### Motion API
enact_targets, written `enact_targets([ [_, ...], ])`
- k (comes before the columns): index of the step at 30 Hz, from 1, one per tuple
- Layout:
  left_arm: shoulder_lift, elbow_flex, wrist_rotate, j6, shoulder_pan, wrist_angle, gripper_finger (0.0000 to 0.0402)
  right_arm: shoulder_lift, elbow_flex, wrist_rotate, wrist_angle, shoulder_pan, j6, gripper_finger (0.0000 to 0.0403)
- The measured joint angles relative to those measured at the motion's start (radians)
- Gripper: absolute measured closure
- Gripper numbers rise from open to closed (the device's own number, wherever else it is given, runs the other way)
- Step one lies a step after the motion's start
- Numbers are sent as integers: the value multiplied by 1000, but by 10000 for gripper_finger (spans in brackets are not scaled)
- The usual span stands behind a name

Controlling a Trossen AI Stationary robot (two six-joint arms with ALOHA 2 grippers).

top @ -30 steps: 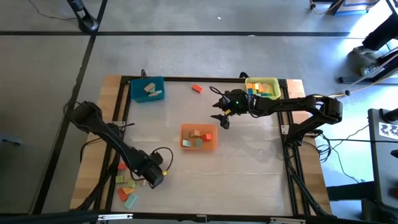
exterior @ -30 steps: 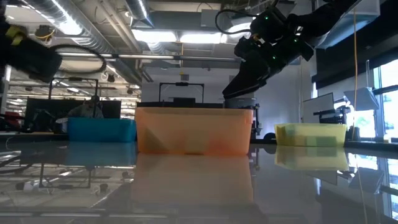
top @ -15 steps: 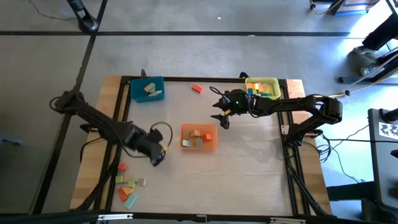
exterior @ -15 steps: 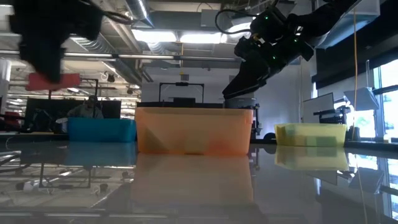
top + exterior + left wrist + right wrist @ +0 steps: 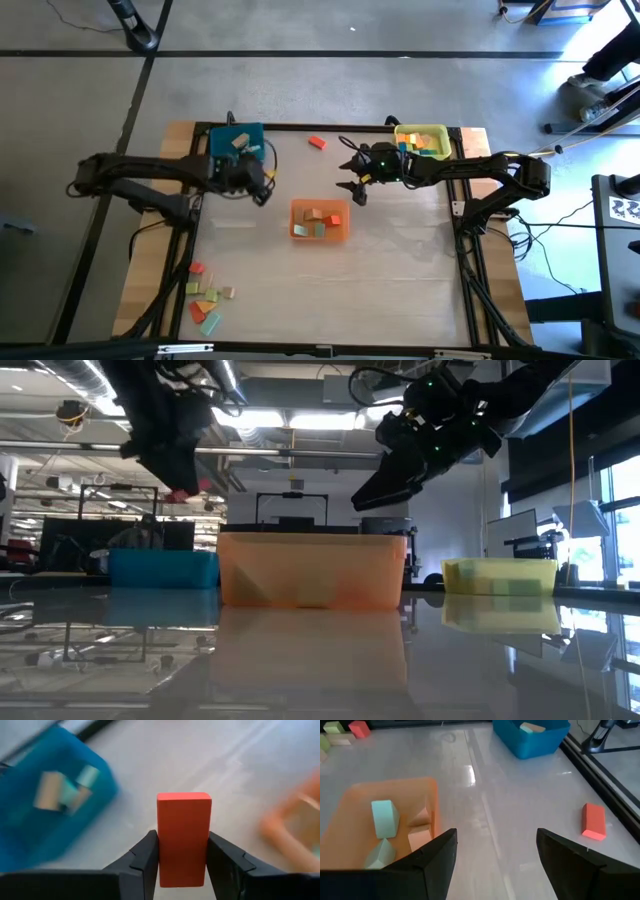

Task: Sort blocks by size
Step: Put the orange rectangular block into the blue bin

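The left gripper (image 5: 183, 865) pinches a red rectangular wooden block (image 5: 183, 838) upright between its two dark fingers (image 5: 146, 856), each finger pressed flat against one long side. In the high view this gripper (image 5: 262, 190) hangs above the table just beside the blue plastic tray (image 5: 236, 143), on the side facing the orange tray, and in the low view it (image 5: 180, 488) is raised well above the tabletop with the red block (image 5: 182, 493) showing at its tip. The blue tray (image 5: 47, 815) sits at the table's far left corner and holds a few tan and light blue blocks (image 5: 65, 792).

The right gripper (image 5: 352, 188) hovers with its fingers spread and nothing between them, near the middle of the table, between the orange plastic tray (image 5: 320, 220) and the yellow-green plastic tray (image 5: 421, 141) at the far right corner. Its wrist view looks down past its spread fingers (image 5: 436, 857) at the orange tray (image 5: 433, 795), which holds light blue and tan blocks (image 5: 384, 817).

A second red rectangular block (image 5: 317, 142) lies flat on the table near the far edge, between the blue and yellow-green trays, well apart from both grippers. The yellow-green tray holds a heap of orange, yellow and blue blocks (image 5: 426, 146). A loose cluster of small red, orange, green, tan and light blue blocks (image 5: 205, 298) lies at the table's near left corner.
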Motion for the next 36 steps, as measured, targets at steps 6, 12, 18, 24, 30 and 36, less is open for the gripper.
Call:
enact_targets([
  [6, 5, 0, -94, 199, 193, 31, 275, 0, 0, 0, 9, 0, 13, 134],
  [12, 7, -12, -153, 332, 361, 125, 275, 0, 0, 0, 9, 0, 16, 134],
  [18, 16, -77, -150, 431, 502, 286, 275, 0, 0, 0, 10, 0, 17, 134],
  [24, 37, -143, -136, 492, 598, 447, 275, 0, 0, 0, 10, 0, 18, 134],
  [30, 62, -170, -95, 501, 648, 503, 260, 0, 0, 0, 9, 0, 18, 134],
  [36, 71, -171, -60, 492, 654, 491, 204, 0, 0, 0, 3, 0, 18, 134],
])
